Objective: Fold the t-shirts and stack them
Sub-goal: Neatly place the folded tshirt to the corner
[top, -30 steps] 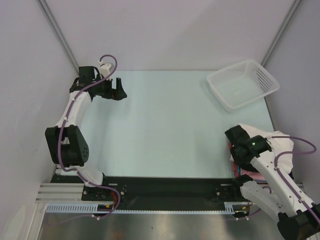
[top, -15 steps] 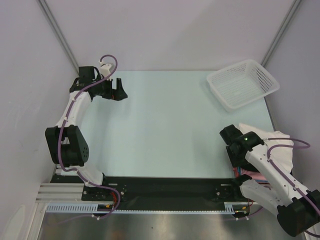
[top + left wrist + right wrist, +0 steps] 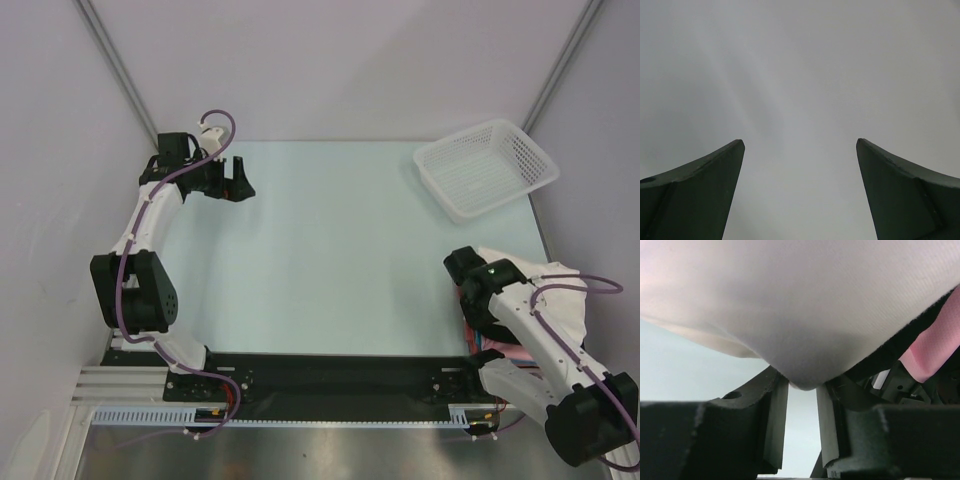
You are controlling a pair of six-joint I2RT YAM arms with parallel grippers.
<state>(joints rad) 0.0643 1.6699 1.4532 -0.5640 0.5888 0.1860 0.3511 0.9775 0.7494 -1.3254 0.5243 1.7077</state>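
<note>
The white t-shirt (image 3: 553, 290) lies bunched at the table's right edge, on top of the pink t-shirt (image 3: 507, 352). My right gripper (image 3: 472, 300) is at its left edge. In the right wrist view the right gripper (image 3: 802, 385) has a fold of the white t-shirt (image 3: 800, 305) between part-open fingers, not yet pinched. The black t-shirt (image 3: 897, 350) and the pink t-shirt (image 3: 935, 347) show beneath it. My left gripper (image 3: 240, 178) hovers at the far left of the table. It is open and empty, with its fingers (image 3: 700, 190) wide apart over bare table.
A white plastic mesh basket (image 3: 487, 168) stands at the back right corner. The pale table surface (image 3: 330, 250) stretches between the arms. Grey walls close in the left, back and right sides.
My right arm has shifted its wrist slightly left, still at the white shirt. The left arm has not moved.
</note>
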